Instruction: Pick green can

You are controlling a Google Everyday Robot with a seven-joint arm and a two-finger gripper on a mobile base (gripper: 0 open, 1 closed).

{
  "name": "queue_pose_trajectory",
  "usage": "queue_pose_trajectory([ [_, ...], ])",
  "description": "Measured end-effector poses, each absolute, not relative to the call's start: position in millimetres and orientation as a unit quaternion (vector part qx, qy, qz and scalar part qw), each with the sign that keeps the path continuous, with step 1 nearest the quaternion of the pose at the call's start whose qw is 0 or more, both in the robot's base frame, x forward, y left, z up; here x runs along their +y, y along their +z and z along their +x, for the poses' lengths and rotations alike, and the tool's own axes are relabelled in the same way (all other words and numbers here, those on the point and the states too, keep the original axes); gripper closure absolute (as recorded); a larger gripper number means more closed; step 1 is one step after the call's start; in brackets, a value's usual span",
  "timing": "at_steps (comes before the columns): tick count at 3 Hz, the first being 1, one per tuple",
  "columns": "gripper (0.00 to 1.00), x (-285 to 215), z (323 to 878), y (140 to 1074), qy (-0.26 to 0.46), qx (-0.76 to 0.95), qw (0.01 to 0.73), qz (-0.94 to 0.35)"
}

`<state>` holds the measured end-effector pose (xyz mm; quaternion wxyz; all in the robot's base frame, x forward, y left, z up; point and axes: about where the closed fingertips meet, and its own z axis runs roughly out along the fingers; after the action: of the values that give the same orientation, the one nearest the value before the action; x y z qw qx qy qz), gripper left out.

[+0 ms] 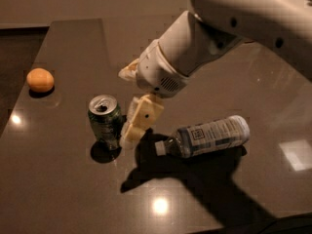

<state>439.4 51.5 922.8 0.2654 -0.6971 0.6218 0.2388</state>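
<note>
Green can [104, 121] stands upright, tab opening up, in the left half of the desk [68, 194], well in from the left edge and about midway between far and near edges. Upright, its round wall is free for a side pinch. Gripper [125, 106] sits at the can's right side, angled down from the arm [219, 38] entering over the far right corner. Jaws spread: lower one just beside or touching the can wall (cannot tell which), upper one behind and above the rim. Can not yet between them. Judgement: approach step, closing would be premature. Clear bottle [209, 136] lies on its side to the right, cap end near the lower jaw, a possible bump hazard. Orange ball-like object [40, 80] by the left edge, well apart
</note>
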Motion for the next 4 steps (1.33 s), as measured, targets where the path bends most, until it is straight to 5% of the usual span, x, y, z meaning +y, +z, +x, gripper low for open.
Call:
queue_pose_trajectory([
  [1, 0.0, 76, 436, 911, 0.245, 0.611, 0.255, -0.708],
  [4, 0.64, 94, 441, 912, 0.268, 0.616, 0.233, -0.704],
])
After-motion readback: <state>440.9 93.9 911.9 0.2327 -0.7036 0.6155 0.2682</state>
